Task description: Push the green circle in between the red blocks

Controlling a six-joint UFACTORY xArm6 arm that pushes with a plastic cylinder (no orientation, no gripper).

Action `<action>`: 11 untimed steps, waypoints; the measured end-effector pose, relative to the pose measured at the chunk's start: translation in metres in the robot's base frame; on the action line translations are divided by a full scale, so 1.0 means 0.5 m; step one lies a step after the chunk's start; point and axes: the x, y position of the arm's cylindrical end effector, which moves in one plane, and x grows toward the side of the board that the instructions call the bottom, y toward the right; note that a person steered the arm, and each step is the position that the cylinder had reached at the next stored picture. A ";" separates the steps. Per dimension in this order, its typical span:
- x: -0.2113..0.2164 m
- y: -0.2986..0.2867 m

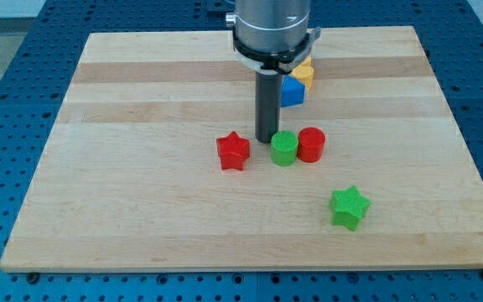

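Note:
The green circle [283, 148] sits on the wooden board, touching the red cylinder [311, 144] on its right. The red star [233, 151] lies to its left with a gap between them. My tip [266, 139] rests on the board just above and to the left of the green circle, close to or touching its upper left edge.
A green star [348, 207] lies toward the view's bottom right. A blue block [291, 91] and a yellow block [303, 71] sit near the view's top, just right of the rod and partly hidden by the arm. The board's [141, 210] edges border a blue perforated table.

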 end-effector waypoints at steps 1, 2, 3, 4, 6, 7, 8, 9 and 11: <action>-0.046 -0.098; -0.082 -0.219; -0.023 -0.255; 0.054 -0.252; 0.055 -0.118; 0.055 -0.083; 0.088 -0.148; 0.133 -0.167; 0.133 -0.001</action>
